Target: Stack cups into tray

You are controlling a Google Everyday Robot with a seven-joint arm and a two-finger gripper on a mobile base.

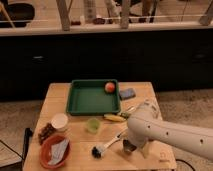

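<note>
Camera view: my gripper [132,143] sits lower right by the steel cup [127,148]; open or closed, I cannot tell. I should grab it straight, not tipped.

On my feed, the wooden table [57,95] carried the green tray [90,98] at upper centre, a blue sponge [127,93], a banana [114,118], the lime-green cup [92,125], a white bowl [60,121], an orange bowl [43,151] and a brush [101,148]; the gripper [131,146] hung low at lower right.

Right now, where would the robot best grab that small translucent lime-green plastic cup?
Probably across its rim, coming straight down: the translucent lime-green plastic cup stands upright, mouth open, apart from the yellow banana beside it. The gripper sits low at the front right of the wooden table.
</note>
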